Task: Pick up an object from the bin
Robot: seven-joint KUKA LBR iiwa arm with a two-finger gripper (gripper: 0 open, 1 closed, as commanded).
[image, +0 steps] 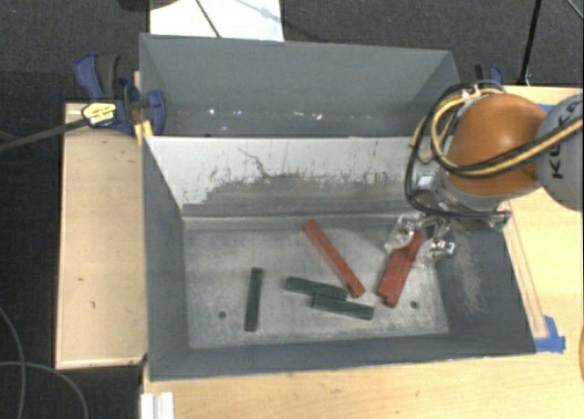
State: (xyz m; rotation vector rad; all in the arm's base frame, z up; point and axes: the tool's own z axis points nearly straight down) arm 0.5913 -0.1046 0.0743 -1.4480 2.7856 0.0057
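The grey metal bin [292, 89] is observed with five bar-shaped pieces on its floor. The arm is seen entering from the right, its wrist enclosed by an orange cover [488, 143] with cables looped round it.

The jaws are positioned low over the right part of the floor and are closed narrowly on the upper end of a red bar [394, 280]. This bar is tilted, and its lower end is directed toward the front of the bin; whether that end is touching the floor cannot be determined.

A second red bar [333, 258] is found lying diagonally just to the left, near the held one but apart from it. Two dark green bars [328, 297] are laid together below it, touching each other. A third dark green bar [253, 299] is located well apart, toward the left.
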